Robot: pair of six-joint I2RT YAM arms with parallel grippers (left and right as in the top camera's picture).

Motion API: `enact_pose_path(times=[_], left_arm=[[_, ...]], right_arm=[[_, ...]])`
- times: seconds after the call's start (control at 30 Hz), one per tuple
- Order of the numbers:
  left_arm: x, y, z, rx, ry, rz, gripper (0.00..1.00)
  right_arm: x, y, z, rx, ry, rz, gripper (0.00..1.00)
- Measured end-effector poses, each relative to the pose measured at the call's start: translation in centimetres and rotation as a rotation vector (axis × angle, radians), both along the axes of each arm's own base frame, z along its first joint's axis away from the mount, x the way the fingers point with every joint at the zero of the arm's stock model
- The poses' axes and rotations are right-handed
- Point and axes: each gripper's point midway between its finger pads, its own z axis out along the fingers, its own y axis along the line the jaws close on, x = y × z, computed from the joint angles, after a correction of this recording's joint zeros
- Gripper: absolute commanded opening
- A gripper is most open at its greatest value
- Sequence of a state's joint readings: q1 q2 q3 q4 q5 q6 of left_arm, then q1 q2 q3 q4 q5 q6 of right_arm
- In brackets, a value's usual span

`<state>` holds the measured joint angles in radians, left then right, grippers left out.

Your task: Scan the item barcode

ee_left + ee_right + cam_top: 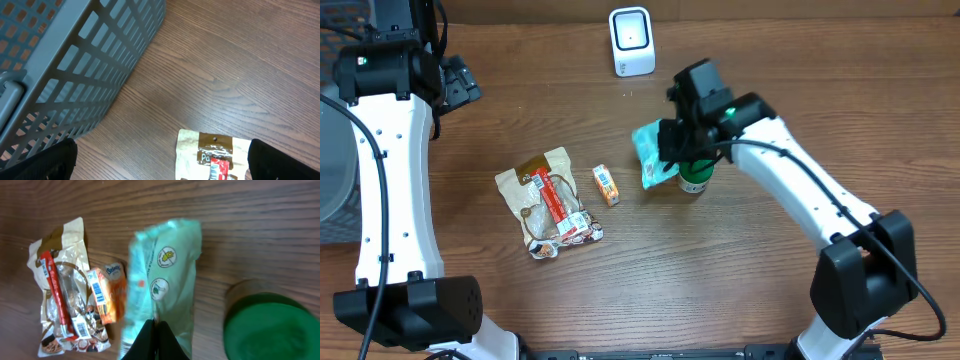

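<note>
My right gripper is shut on a mint-green packet at the table's middle right. In the right wrist view the two black fingertips pinch the packet at its near edge, and its left side is blurred. A white barcode scanner stands at the back centre, apart from the packet. My left gripper is open with nothing between its fingers, above the wood by the top edge of a tan snack bag.
A jar with a green lid stands right beside the held packet. A small orange box and the tan snack bag lie left of it. A grey mesh basket sits at the far left.
</note>
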<state>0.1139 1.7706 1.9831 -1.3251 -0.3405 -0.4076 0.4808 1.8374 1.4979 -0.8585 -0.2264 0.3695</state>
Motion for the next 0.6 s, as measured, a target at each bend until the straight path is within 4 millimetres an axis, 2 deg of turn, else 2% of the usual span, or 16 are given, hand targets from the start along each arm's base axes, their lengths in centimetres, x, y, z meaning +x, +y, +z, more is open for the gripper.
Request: enact_pose_path(times=[0.17, 0.37, 0.6], left_arm=[[0.0, 0.0, 0.0, 0.0, 0.0, 0.0, 1.0], [0.0, 0.0, 0.0, 0.0, 0.0, 0.0, 1.0], [0.0, 0.0, 0.0, 0.0, 0.0, 0.0, 1.0]], right_arm=[[-0.1, 0.9, -1.8, 0.013, -0.027, 0.005, 0.04], [-0.3, -0.1, -3.7, -0.041, -0.022, -0.049, 0.04], [0.2, -0.8, -3.8, -0.072, -0.043, -0.079, 0.07]])
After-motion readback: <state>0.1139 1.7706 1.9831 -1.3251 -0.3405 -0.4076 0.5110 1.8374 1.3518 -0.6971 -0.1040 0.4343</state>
